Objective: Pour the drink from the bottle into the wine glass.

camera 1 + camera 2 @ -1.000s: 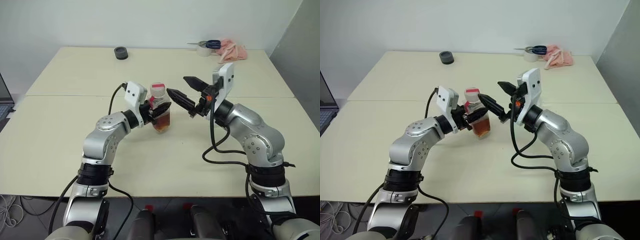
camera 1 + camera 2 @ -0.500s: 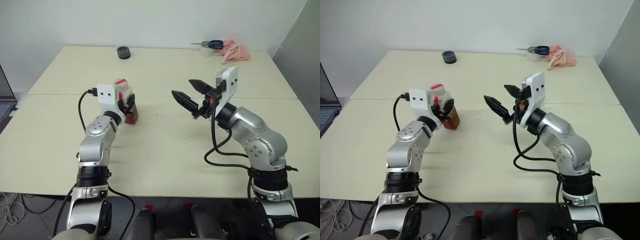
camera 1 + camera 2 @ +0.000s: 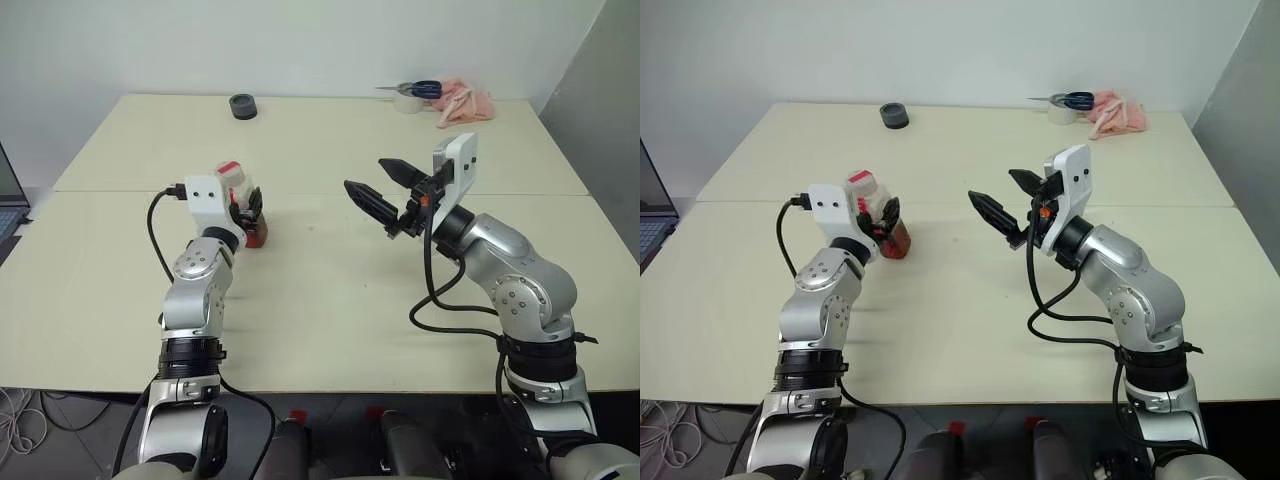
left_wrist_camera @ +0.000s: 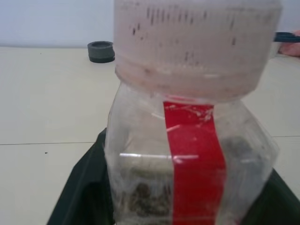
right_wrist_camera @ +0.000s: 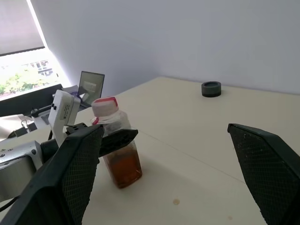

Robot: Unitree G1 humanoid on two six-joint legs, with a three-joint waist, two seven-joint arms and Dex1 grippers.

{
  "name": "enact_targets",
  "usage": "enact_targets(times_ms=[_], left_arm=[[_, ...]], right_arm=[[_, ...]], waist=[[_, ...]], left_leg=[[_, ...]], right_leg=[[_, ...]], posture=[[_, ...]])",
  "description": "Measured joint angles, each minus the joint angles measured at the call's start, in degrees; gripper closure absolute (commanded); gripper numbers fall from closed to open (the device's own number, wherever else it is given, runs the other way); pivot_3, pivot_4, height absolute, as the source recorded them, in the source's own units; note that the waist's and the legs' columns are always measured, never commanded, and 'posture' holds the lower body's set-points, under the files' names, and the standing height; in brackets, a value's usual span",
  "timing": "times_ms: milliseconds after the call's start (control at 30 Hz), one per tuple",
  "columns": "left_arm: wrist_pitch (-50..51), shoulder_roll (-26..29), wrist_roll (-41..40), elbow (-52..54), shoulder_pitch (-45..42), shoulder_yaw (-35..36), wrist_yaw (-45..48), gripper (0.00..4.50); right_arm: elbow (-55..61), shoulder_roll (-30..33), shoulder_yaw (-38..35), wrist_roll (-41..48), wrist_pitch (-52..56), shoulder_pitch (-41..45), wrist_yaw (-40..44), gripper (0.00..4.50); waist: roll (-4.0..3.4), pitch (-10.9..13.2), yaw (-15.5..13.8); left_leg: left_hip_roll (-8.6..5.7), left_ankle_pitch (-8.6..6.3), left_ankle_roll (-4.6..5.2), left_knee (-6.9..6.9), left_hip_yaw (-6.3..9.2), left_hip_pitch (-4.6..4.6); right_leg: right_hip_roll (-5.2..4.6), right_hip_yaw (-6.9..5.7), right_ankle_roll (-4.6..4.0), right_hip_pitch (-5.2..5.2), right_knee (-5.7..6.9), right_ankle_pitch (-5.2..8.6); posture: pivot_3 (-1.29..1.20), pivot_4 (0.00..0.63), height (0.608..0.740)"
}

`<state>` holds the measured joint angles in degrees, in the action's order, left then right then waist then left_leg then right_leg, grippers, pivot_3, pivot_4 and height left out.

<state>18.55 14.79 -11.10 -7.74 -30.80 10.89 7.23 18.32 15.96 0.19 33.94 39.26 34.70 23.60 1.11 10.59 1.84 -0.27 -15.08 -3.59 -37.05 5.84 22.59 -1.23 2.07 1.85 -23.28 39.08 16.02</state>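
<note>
1. Two grippers are over the table. The left gripper [image 3: 250,210] sits low, around the bottle [image 5: 116,136]. I cannot tell whether it is clamped on the bottle or loose around it.
2. The right gripper [image 3: 365,173] hangs above the table's middle, spread wide and empty, well apart from the bottle.
3. The bottle stands upright on the table [image 3: 330,300], left of centre. Its cap is on, and the drink [image 5: 123,168] fills its lower part.
4. The table is pale cream, with a seam running across it.
5. At the far edge lies a small black round thing [image 3: 241,105]. In the far right corner are a roll of tape [image 3: 406,100], scissors [image 3: 420,88] on top of it, and a pink cloth [image 3: 465,100] beside it.
6. A white wall [image 3: 300,40] stands behind the table and a grey one [image 3: 600,90] to the right. A laptop [image 3: 648,215] shows at the left edge.
7. The right wrist view adds a bright window [image 5: 28,70] with a blind drawn partway down, beyond the left arm. It also shows the amber of the drink side-on.
8. The left wrist view shows the bottle close up. A red strip [image 4: 194,164] runs down its clear wall under the pale cap, with the black round thing on the table behind.
</note>
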Motion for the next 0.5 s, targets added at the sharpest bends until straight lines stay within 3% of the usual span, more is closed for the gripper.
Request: enact_targets(times_ms=[100, 500], left_arm=[[-0.03, -0.11, -0.02, 0.0, 0.51, 0.36, -0.45, 0.03], [-0.43, -0.44, 0.6, 0.78, 0.66, -0.62, 0.39, 0.03]], right_arm=[[0.0, 0.33, -0.01, 0.0, 0.12, -0.28, 0.0, 0.0], [0.02, 0.4, -0.02, 0.02, 0.29, -0.32, -0.01, 0.0]], waist=[[0.0, 0.0, -0.01], [0.0, 0.0, -0.02]], left_leg=[[0.0, 0.0, 0.0, 0.0, 0.0, 0.01], [0.0, 0.0, 0.01, 0.0, -0.03, 0.0]], right_leg=[[-0.01, 0.0, 0.0, 0.0, 0.0, 0.0], [-0.01, 0.01, 0.01, 0.0, 0.0, -0.01]], posture=[[0.0, 0.15, 0.74], [0.0, 0.15, 0.74]])
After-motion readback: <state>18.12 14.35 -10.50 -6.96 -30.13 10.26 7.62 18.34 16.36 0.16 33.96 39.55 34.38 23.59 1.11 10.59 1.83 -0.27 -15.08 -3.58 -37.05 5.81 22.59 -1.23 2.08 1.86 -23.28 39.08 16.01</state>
